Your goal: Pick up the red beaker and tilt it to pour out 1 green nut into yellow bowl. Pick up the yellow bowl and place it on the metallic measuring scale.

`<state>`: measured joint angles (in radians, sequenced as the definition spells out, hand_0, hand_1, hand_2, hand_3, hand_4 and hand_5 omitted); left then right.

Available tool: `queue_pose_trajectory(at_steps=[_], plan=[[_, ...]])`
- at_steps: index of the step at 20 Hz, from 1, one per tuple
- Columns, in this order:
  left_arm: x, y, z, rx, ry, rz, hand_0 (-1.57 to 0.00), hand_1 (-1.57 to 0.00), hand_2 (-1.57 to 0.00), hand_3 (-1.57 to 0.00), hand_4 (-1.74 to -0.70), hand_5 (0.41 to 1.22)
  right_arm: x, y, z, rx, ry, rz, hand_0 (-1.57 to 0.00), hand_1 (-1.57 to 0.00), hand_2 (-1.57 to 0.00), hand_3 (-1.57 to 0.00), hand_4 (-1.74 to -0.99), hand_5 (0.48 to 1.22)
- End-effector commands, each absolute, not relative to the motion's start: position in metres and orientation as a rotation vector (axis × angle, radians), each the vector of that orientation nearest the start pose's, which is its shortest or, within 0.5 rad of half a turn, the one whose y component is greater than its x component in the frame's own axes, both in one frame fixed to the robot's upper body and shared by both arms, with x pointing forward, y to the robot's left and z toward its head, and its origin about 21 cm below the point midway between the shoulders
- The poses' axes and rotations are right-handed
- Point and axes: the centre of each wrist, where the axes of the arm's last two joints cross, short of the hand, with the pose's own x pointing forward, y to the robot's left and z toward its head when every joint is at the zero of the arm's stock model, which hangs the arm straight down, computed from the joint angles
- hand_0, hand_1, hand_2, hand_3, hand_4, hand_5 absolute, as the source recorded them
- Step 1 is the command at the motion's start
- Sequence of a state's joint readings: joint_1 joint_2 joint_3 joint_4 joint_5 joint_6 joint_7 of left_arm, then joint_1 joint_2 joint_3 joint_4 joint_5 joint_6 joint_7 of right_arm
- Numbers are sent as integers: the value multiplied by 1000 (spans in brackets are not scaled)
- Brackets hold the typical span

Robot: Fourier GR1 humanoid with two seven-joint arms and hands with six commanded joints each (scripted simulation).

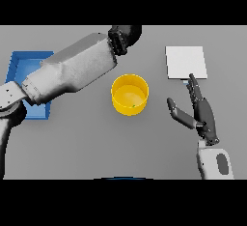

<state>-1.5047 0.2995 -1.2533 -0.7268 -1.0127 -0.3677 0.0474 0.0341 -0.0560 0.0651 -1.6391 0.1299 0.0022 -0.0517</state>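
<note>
Item 1. Blue tray (19, 65): at the 9 o'clock edge of the grey tabletop (96, 143). Shallow, rectangular, raised rim. Its right and lower parts are covered by the left arm.

Item 2. Left arm: white and grey, enters from the 8 o'clock side and reaches diagonally toward 12 o'clock, passing over the tray.

Item 3. Left hand (124, 37): dark, at 12 o'clock, above and slightly left of the bowl. Only its back and wrist show; whether the fingers are spread or curled cannot be told, nor whether it holds anything. The red beaker is not visible.

Item 4. Yellow bowl (130, 94): at the centre of the tabletop, upright, round, deep-walled. One small green nut (133, 106) lies inside on the bottom, toward the 5 o'clock side. Bowl stands apart from both hands.

Item 5. Measuring scale (186, 62): pale flat square plate at 2 o'clock, well right of the bowl. Nothing rests on it.

Item 6. Right hand (202, 114): dark, at 4 o'clock, just below the scale. Fingers straight, pointing toward 12 o'clock with tips near the scale's lower edge; thumb splayed out toward the bowl. Wide, holding nothing.
</note>
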Motion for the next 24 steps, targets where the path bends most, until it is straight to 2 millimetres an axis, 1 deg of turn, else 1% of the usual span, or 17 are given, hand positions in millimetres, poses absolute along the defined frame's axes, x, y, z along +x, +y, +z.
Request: queue_pose_trajectory(at_steps=[1,2,3,4,5,6,7,8,9,10,11,13,16,17,19,20,24], plan=[[422,20,220,-1727,880,2480,-1571,-1330,-1315,-1359,-1664,1196,240,-227,10,-81,-1656,187,1,1,1,1,-1224,615],[425,19,234,-1762,918,2449,-1571,-1378,-1366,-1212,-1679,1201,238,-229,10,-79,-1650,183,1,1,1,1,-1231,620],[430,27,253,-1775,959,2434,-1571,-1416,-1407,-1284,-1631,1205,238,-230,10,-89,-1645,187,1,1,1,1,-1241,626],[435,34,274,-1866,967,2427,-1571,-1447,-1440,-1341,-1596,1208,237,-227,6,-78,-1642,190,1,1,1,1,-1246,631],[439,41,304,-1971,1039,2403,-1571,-1472,-1466,-1387,-1572,1211,237,-227,5,-79,-1641,190,1,1,1,1,-1256,635],[443,50,322,-2052,1121,2400,-1571,-1492,-1487,-1424,-1553,1213,237,-227,3,-76,-1640,197,1,1,1,1,-1266,639],[445,55,331,-2063,1165,2414,-1571,-1508,-1504,-1453,-1537,1214,238,-228,6,-72,-1647,194,1,1,1,1,-1274,642],[453,74,343,-2144,1287,2445,-1571,-1520,-1517,-1477,-1578,1216,240,-228,8,-71,-1655,204,1,1,1,1,-1281,644],[462,107,356,-2293,1474,2471,-1571,-1530,-1528,-1445,-1611,1217,243,-230,10,-75,-1650,215,1,1,1,1,-1292,645],[468,132,360,-2363,1643,2485,-1571,-1539,-1537,-1435,-1637,1218,243,-231,10,-79,-1653,225,1,1,1,1,-1299,649],[473,158,360,-2408,1831,2493,-1571,-1545,-1544,-1453,-1658,1218,243,-231,11,-74,-1670,232,1,1,1,1,-1306,651],[479,197,351,-2500,2112,2425,-1571,-1554,-1553,-1418,-1688,1219,247,-224,11,-68,-1681,242,1,1,1,1,-1312,653],[480,240,340,-2585,2463,2248,-1571,-1563,-1562,-1403,-1714,1220,248,-223,9,-86,-1680,265,1,1,1,1,-1301,652],[479,253,335,-2661,2587,2154,-1571,-1564,-1564,-1437,-1719,1220,249,-224,8,-86,-1676,265,1,1,1,1,-1298,651],[479,278,315,-2817,2697,2016,-1571,-1567,-1566,-1406,-1727,1221,243,-227,6,-77,-1681,256,1,1,1,1,-1286,649],[479,282,303,-2873,2741,1959,-1571,-1568,-1567,-1406,-1730,1221,244,-223,9,-64,-1678,245,1,1,1,1,-1276,651],[472,323,244,-3123,2946,1790,-1571,-1570,-1569,-1503,-1736,1221,247,-224,8,-70,-1666,247,1,1,1,1,-1285,663]])
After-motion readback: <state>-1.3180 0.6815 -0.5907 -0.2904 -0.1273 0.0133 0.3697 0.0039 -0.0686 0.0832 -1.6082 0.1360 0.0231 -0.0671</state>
